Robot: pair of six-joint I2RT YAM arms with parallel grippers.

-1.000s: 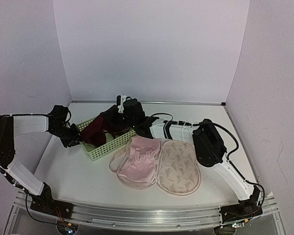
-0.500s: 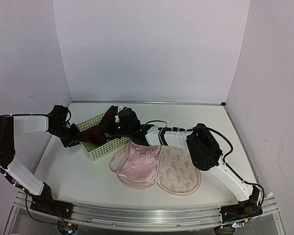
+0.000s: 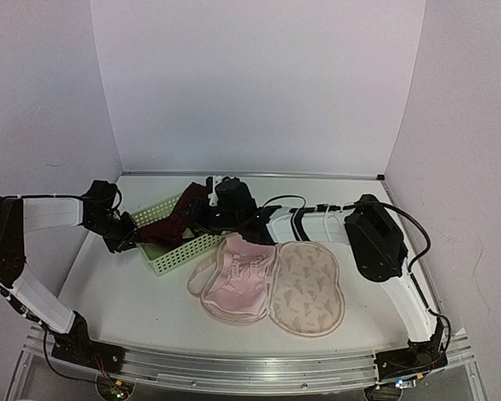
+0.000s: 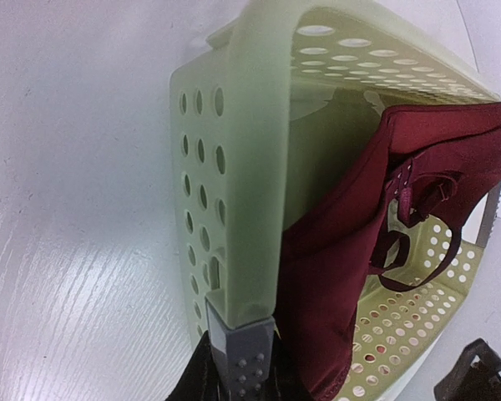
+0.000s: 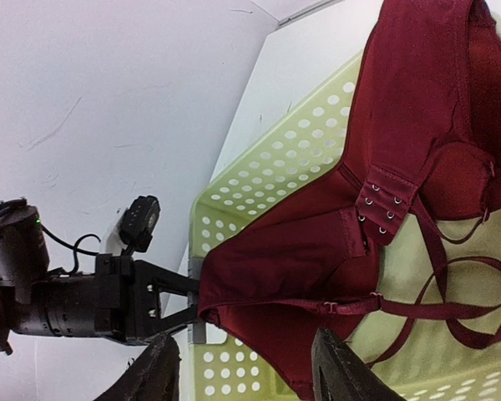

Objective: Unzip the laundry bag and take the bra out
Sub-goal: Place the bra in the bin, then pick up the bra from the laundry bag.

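Right now the bra [image 3: 169,227] lies crumpled in the basket [image 3: 182,251], with its hook band and thin straps spread over the perforated floor. At the basket's end wall the left gripper [image 3: 129,237] is pinched onto the rim. Just above the basket, the right gripper [image 5: 249,366] hangs with its fingers spread apart and nothing between them. Beside the basket's long side the laundry bag [image 3: 305,288] lies unzipped and opened flat on the table [image 3: 117,292].

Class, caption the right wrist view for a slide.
Dark maroon bra draped across a light green perforated plastic basket held by the left gripper.
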